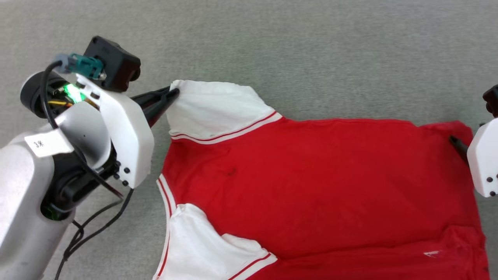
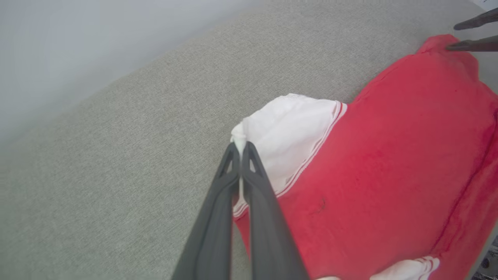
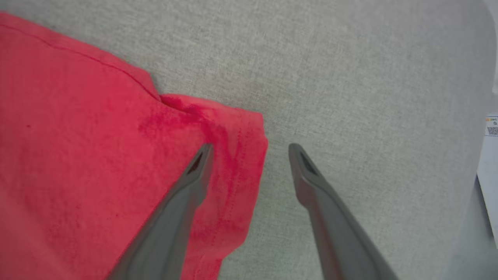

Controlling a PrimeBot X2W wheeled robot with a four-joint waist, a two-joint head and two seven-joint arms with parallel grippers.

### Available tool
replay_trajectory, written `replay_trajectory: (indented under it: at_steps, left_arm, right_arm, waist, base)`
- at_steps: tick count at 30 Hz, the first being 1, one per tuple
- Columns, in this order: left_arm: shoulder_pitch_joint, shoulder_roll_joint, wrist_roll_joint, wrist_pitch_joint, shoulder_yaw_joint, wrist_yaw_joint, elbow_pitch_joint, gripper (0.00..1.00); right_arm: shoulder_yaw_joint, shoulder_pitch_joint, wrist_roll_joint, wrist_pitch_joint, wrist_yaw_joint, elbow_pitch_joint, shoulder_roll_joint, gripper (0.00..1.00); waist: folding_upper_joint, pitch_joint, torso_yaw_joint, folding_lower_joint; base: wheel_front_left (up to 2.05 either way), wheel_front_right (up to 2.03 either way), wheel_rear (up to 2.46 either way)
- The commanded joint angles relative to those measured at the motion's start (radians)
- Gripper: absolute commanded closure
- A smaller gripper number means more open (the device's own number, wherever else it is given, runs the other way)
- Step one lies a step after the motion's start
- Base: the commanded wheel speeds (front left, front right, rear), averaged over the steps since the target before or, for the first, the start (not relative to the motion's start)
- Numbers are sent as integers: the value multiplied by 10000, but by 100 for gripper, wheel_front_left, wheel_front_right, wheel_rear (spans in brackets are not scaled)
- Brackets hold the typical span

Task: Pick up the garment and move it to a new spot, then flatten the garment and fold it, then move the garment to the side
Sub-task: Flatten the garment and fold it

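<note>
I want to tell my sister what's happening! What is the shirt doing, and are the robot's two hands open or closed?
garment: spread out on the grey surface, slightly wrinkled.
left gripper: shut on the garment's white sleeve edge.
right gripper: open, at the garment's red corner.

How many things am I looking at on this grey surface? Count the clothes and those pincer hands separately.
Garment: 1, the red garment
Grippers: 2, the left gripper shut on the garment's white sleeve, the right gripper open
Total: 3
</note>
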Motion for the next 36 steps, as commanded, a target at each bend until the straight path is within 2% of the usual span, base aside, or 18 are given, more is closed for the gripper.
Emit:
replay_trajectory:
  at_steps: [1, 5, 15, 16, 17, 18, 19, 29, 36]
  left_arm:
    - [143, -37, 50, -85, -49, 35, -167, 100]
    - [234, -152, 0, -224, -98, 31, -539, 100]
    - [122, -327, -35, -572, -357, -47, -658, 100]
    - [122, -332, -53, -608, -368, -52, -622, 100]
    - [132, -321, -57, -658, -372, -64, -574, 100]
    - [157, -315, -60, -703, -379, -73, -518, 100]
    - [196, -310, -71, -739, -389, -80, -473, 100]
    - [878, -125, -194, -1301, -122, 52, 34, 100]
    - [1840, 55, -380, -1564, -75, 199, 25, 100]
  right_arm:
    - [109, -206, 43, 180, -7, 147, -171, 0]
    - [653, -437, -112, 631, -7, 591, -527, 0]
    - [2131, -188, 364, 875, 11, 1873, -780, 0]
    - [2251, -131, 468, 849, 11, 2009, -810, 16]
    - [2389, -72, 577, 799, 11, 2138, -846, 67]
    - [2440, -54, 723, 722, 11, 2253, -847, 96]
    - [2424, -81, 852, 617, 10, 2356, -813, 100]
    - [1256, -837, 1442, -1386, -12, 2698, -493, 100]
    - [601, -192, 1945, -2714, -7, 2522, -344, 100]
  waist:
    - [-1, 163, 290, 1]
    - [-1, 332, 607, 1]
    - [-1, 667, 1065, 1]
    - [-1, 675, 1080, 1]
    - [-1, 669, 1088, 1]
    - [-1, 653, 1089, 1]
    - [-1, 626, 1085, 1]
    - [-1, -234, 763, 1]
    - [-1, -1190, 685, 1]
  base:
    - [0, 0, 0]
    - [0, 0, 0]
    - [0, 0, 0]
    - [0, 0, 0]
    - [0, 0, 0]
    - [0, 0, 0]
    - [0, 0, 0]
    - [0, 0, 0]
    - [0, 0, 0]
